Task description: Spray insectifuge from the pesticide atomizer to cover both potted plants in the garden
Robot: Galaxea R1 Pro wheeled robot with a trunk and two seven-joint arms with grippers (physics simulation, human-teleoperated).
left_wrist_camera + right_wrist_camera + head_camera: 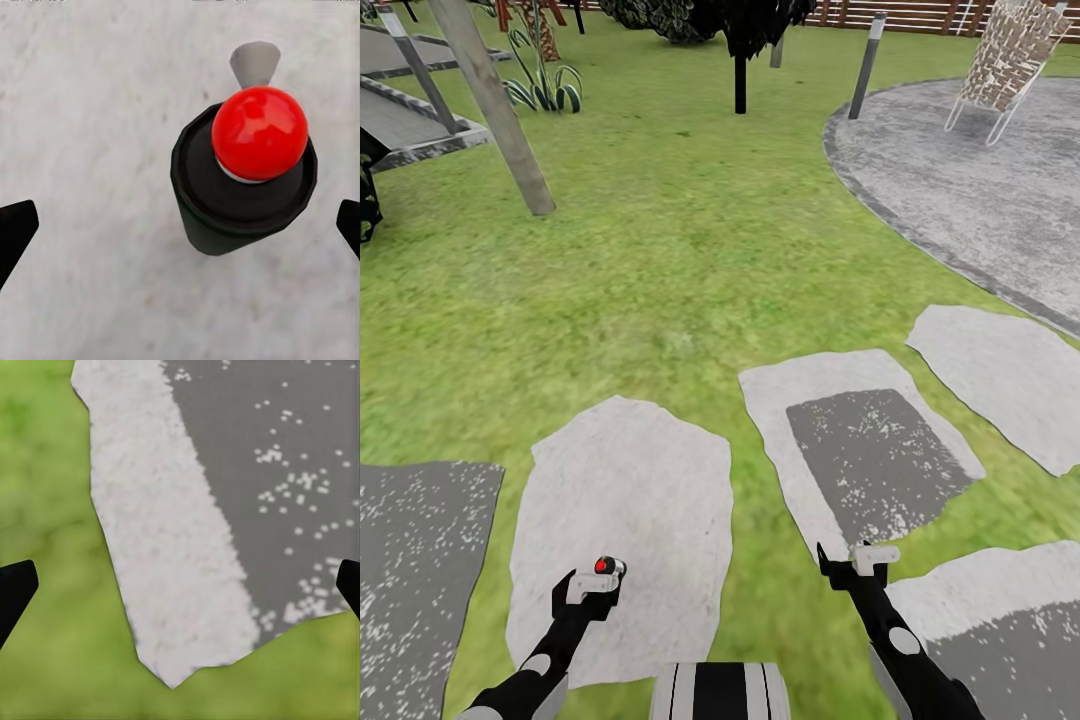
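Left gripper [592,590]: lower left of the head view, black fingers spread, nothing pinched.
Dark green pesticide atomizer with red knob [244,176]: between those fingers, over a pale flagstone [622,520].
Right gripper [857,565]: lower right, fingers spread, empty.
Round grey stone patio [980,190]: upper right.

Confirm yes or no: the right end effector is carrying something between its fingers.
No. In the right wrist view the two dark fingertips stand far apart at the picture's edges, with just grass and a stepping stone between them.
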